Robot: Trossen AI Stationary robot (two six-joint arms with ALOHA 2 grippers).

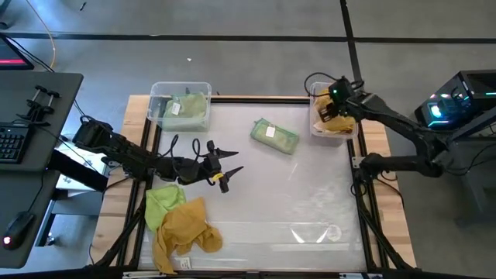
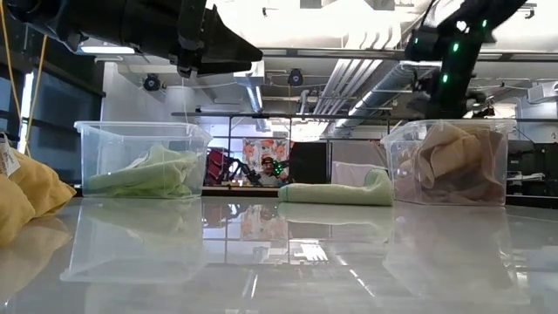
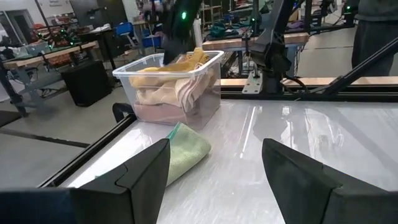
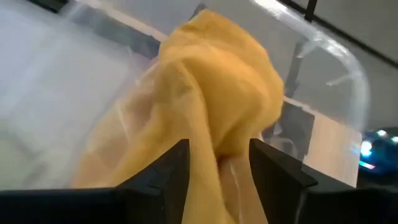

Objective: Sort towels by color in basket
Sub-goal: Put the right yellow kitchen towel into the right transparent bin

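Two clear baskets stand at the table's far side. The left basket [image 1: 180,107] holds pale green towels, and the right basket [image 1: 334,118] holds pink-brown and tan towels [image 3: 177,93]. A folded pale green towel [image 1: 275,136] lies flat on the table between them. A lime towel [image 1: 164,203] and mustard towels [image 1: 186,229] lie heaped near the left front corner. My left gripper [image 1: 238,160] hovers open above the table's middle left, pointing toward the folded green towel [image 3: 186,152]. My right gripper [image 1: 335,110] is over the right basket, part open at a mustard yellow towel [image 4: 214,106]. My right gripper points at a bunched fold of the mustard yellow towel [image 4: 217,146] with its two fingers [image 4: 171,171] apart, coming from above over the right basket. The cloth bulges out past the fingertips. Its lower part [image 3: 180,62] lies at the basket's rim on the pink-brown towels.
A black frame rail [image 1: 256,99] runs around the glossy white table top. There is bare table surface [image 1: 310,194] in the middle and at the right front. A desk with a keyboard [image 1: 12,143] stands off the table's left, and electronics with lights [image 1: 449,105] stand off its right.
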